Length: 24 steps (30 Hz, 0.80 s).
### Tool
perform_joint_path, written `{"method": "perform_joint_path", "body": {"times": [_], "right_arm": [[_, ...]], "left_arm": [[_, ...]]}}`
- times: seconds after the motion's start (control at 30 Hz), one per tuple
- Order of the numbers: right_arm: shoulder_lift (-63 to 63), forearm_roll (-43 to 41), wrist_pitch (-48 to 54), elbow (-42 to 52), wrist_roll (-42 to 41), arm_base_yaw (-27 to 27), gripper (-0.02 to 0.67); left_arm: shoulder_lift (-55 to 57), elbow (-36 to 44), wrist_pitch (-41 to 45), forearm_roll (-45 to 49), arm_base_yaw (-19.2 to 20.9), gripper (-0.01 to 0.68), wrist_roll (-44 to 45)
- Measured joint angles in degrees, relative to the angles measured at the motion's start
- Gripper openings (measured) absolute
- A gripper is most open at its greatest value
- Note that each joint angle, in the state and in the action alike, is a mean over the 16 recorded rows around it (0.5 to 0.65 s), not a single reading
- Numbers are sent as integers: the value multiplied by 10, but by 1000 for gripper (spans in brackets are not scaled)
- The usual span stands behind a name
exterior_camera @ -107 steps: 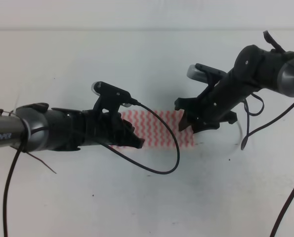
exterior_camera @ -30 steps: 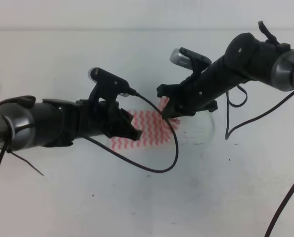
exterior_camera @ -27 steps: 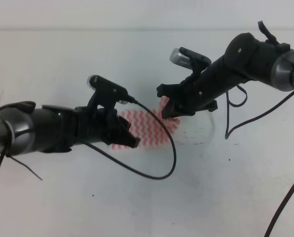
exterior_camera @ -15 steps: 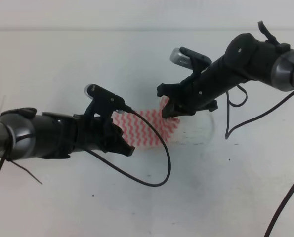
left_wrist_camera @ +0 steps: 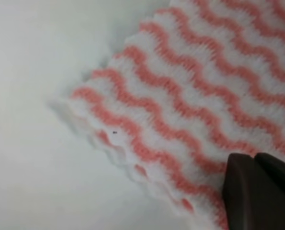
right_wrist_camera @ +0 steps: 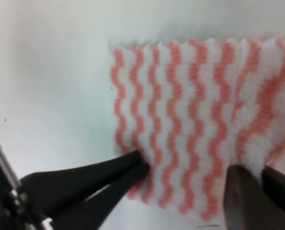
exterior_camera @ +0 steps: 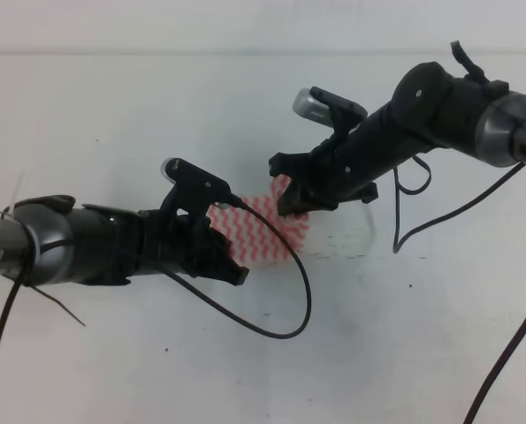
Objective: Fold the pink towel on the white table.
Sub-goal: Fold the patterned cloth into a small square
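The pink towel lies partly folded on the white table, white with pink-red wavy stripes. My right gripper is shut on the towel's right edge and holds it raised over the rest of the cloth. In the right wrist view its fingers pinch a bunched fold of the towel. My left gripper is at the towel's lower left edge, tips closed on it. The left wrist view shows stacked wavy towel layers and the finger resting on them.
A black cable loops from the left wrist camera across the towel's front and onto the table. Another cable hangs from the right arm. The table's back edge runs along the top.
The right gripper has carried the towel's right edge leftward and upward, so the visible cloth is shorter. The left gripper shifted left, then came back to the towel's lower edge.
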Motion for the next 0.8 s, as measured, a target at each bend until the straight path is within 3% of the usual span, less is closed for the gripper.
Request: {"method": "perform_joint_path", "body": {"times": [0.47, 0.8], "right_arm": [[1, 14, -14, 0, -9, 14, -13], [1, 14, -19, 0, -10, 14, -15]], "left_arm": [[0, 0, 36, -15, 0, -1, 2], [-18, 1, 11, -19, 0, -1, 7]]}}
